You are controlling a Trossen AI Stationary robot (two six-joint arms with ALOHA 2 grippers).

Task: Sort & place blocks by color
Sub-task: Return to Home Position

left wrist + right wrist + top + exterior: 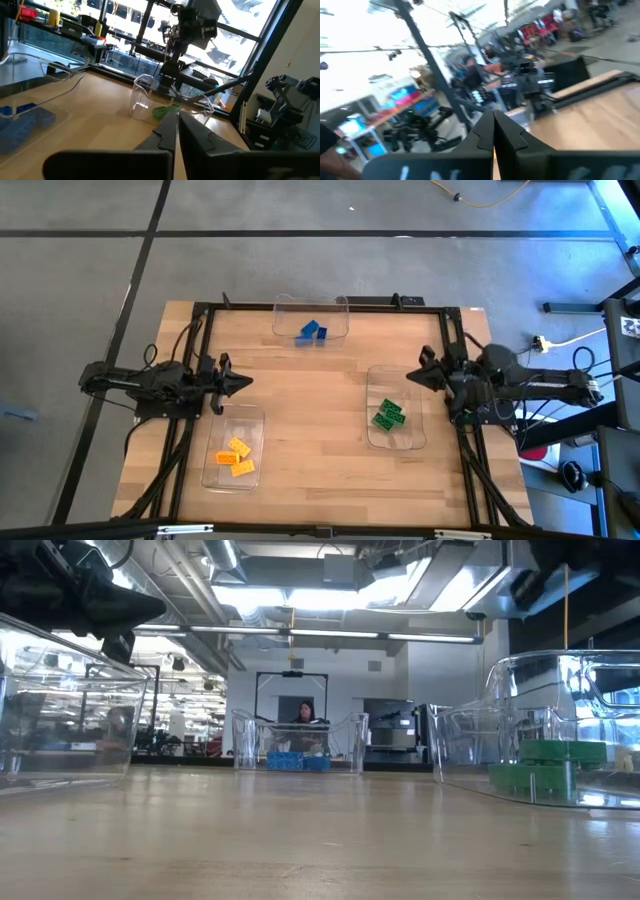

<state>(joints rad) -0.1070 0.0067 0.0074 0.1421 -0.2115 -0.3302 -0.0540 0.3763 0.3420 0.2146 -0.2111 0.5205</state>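
**Room.** Grey floor point(300, 260) crossed by dark seams. The low view shows an open ceiling with ducts and strip lights point(330, 637), and a person point(305, 715) seated beyond the far side of the table. An orange cable point(480, 200) lies on the floor past the table. A white label point(630, 326) on the stand at the right edge is too small to read.

**Table** point(310, 430). Pale wood planks inside a black frame.

**Arms.**
- The left arm lies along the table's left side. The left gripper point(248, 382) points toward the centre, above the bare wood just beyond the near-left tray. Its jaws are pressed together and hold nothing.
- The right arm lies along the right side. The right gripper point(408, 377) points toward the centre, beside the far end of the right tray. Its jaws are closed and empty.

**Clear trays, three.**
- Far-centre tray point(285, 315), at the table's far edge.
- Right tray point(410, 435).
- Near-left tray point(245, 420).

**Blocks, sorted by colour.**
- Blue blocks point(312, 332) sit in the far-centre tray.
- Green blocks point(388, 416) are clustered in the right tray, with some stacked in the low view.
- Orange-yellow blocks point(236, 457) lie in the near-left tray.
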